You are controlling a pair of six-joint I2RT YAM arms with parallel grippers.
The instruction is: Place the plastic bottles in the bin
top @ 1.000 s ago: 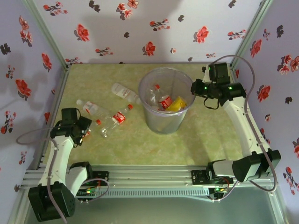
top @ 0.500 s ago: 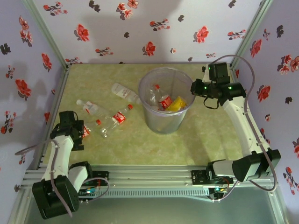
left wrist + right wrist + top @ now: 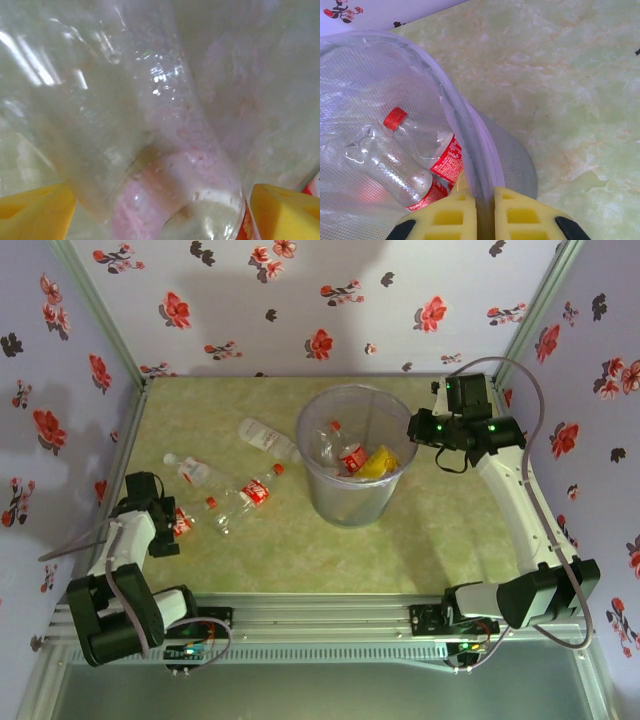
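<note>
The left gripper (image 3: 160,215) has swung toward the left edge of the table (image 3: 450,530) and is now closing on a red-labelled bottle (image 3: 165,150), well apart from the bin (image 3: 350,502), whose rim the right gripper (image 3: 479,212) pinches, so transfer can follow.

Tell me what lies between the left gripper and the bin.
In the top view, a red-capped, red-labelled bottle lies on the table between the left gripper and the bin, its cap toward the bin.

Overhead, close wrist views; common bin (image 3: 345,502) (image 3: 455,110)
</note>
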